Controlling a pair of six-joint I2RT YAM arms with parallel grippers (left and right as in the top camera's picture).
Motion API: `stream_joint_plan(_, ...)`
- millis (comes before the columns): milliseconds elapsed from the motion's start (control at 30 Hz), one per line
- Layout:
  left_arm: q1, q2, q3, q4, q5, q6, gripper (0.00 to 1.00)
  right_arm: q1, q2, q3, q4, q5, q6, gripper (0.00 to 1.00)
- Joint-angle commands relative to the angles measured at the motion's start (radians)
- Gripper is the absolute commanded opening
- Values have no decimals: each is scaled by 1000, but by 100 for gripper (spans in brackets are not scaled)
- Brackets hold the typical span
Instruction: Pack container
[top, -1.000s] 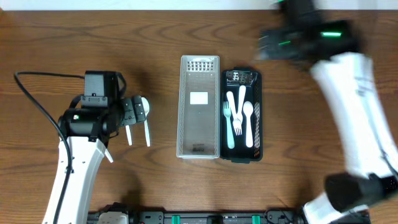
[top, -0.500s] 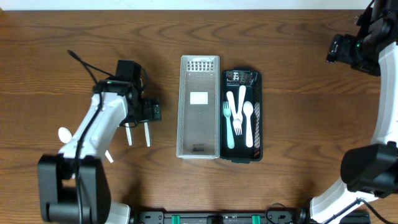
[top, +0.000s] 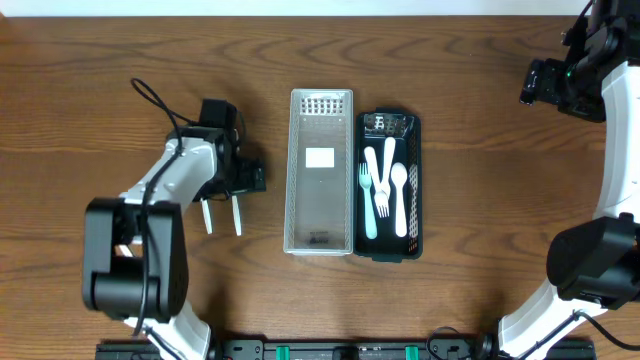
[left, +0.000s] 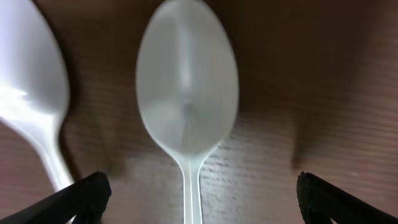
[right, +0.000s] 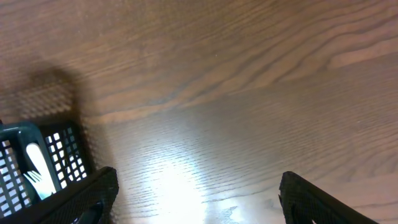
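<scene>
My left gripper (left: 208, 196) hangs spread, empty, over a white spoon (left: 186, 99) on the table (left: 298, 74). I'd lower centred on its handle, clear of the neighbouring spoon (left: 31, 93).

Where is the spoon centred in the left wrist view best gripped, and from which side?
Take the centred spoon by its narrow handle just below the bowl, coming straight down. It lies flat, and the open left gripper straddles its handle; the bowl is too wide.
</scene>
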Motion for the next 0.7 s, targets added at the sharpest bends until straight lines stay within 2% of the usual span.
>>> stream_joint_plan(0, -1, 32, 10, 3, 6, 13, 98, -5, 5, -5, -2, -3, -17, 86)
stream_joint_plan(167, -1, 41, 9, 13, 3, 13, 99, -5, 5, -5, -1, -3, -17, 84)
stream_joint_plan(667, -1, 41, 9, 13, 3, 13, 13, -5, 5, -5, -3, -3, -17, 83)
